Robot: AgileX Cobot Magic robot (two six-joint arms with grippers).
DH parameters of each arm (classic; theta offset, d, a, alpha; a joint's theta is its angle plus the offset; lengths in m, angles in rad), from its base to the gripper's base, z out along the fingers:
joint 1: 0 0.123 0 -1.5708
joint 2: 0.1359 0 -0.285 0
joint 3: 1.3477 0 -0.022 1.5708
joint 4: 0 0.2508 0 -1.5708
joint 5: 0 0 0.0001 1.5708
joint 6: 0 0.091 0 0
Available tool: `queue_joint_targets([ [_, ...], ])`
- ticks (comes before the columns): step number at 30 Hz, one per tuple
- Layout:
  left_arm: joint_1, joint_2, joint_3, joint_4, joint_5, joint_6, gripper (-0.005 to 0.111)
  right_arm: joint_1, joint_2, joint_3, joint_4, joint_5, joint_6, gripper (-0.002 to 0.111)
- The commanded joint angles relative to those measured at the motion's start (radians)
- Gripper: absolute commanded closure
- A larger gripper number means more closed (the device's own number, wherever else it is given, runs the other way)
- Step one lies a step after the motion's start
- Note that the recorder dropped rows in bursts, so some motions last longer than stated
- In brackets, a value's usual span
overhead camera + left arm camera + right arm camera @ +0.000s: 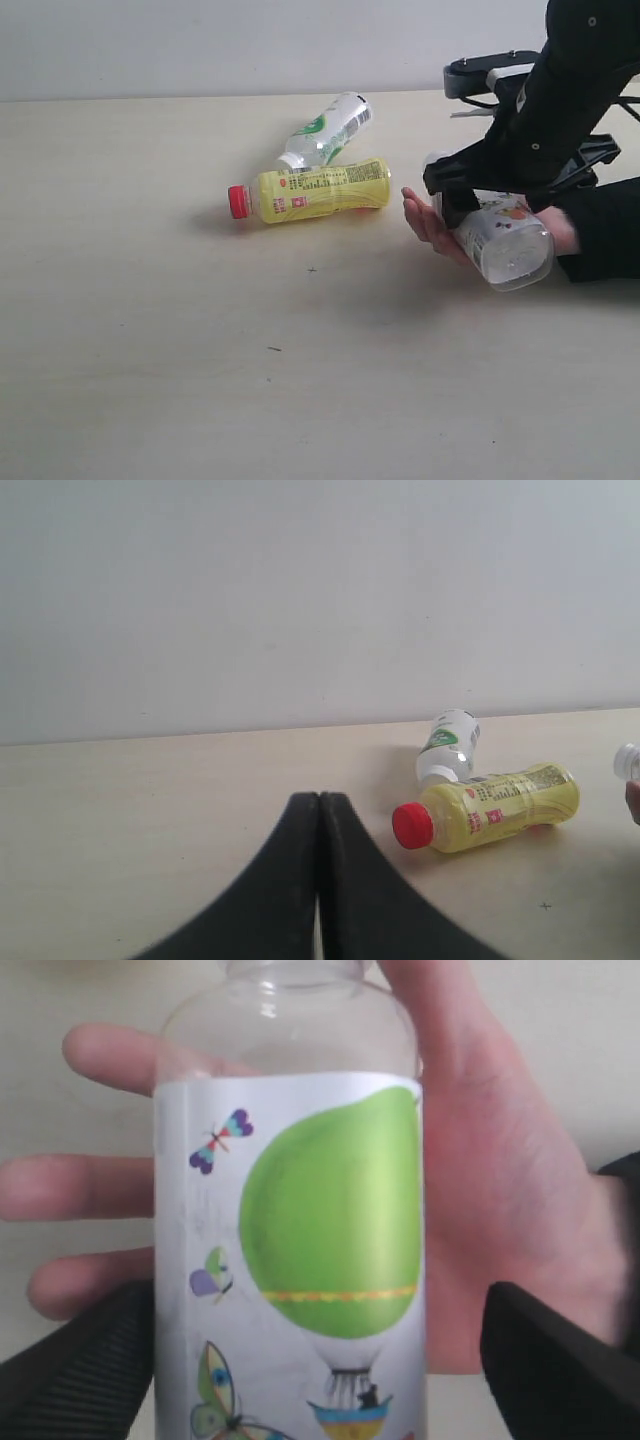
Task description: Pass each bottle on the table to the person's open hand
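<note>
The clear butterfly-label bottle (505, 240) (300, 1240) lies across the person's open hand (425, 222) (500, 1160), which has a black cuff. My right gripper (500, 195) (315, 1360) straddles the bottle and is open; one finger touches the bottle's side and the other stands clear of it. The yellow bottle with a red cap (320, 188) (500, 805) lies on the table (150, 300). The green-white label bottle (328, 130) (448, 745) lies just behind it, touching it. My left gripper (319, 800) is shut and empty, far from the bottles. The red-label bottle is out of view.
A pale wall rises behind the table's far edge. Bare tabletop (120, 810) stretches left of and in front of the two lying bottles. The person's black sleeve (610, 230) rests at the right edge, under my right arm.
</note>
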Motion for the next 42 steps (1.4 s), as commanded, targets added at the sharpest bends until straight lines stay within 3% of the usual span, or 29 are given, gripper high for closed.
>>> queue_joint_targets([
  [1,0.002,-0.007,0.002,-0.006,-0.003,0.001,0.107,-0.006,-0.064,0.001,-0.046,0.001,-0.010,0.025],
  [11,0.002,-0.007,0.002,-0.006,-0.003,0.001,0.107,-0.006,-0.284,0.001,-0.040,0.086,-0.096,0.026],
  [15,0.002,-0.007,0.002,-0.006,-0.003,0.001,0.107,-0.006,-0.437,0.001,-0.034,0.125,-0.100,0.053],
  [21,0.002,-0.007,0.002,-0.006,-0.003,0.001,0.107,-0.006,-0.726,0.093,0.161,0.093,-0.279,0.080],
  [31,0.002,-0.007,0.002,-0.006,-0.003,0.001,0.107,-0.006,-1.174,0.366,0.126,-0.104,-0.295,0.108],
  [42,0.002,-0.007,0.002,-0.006,-0.003,0.001,0.107,-0.006,-1.320,0.608,0.207,-0.346,-0.110,0.108],
])
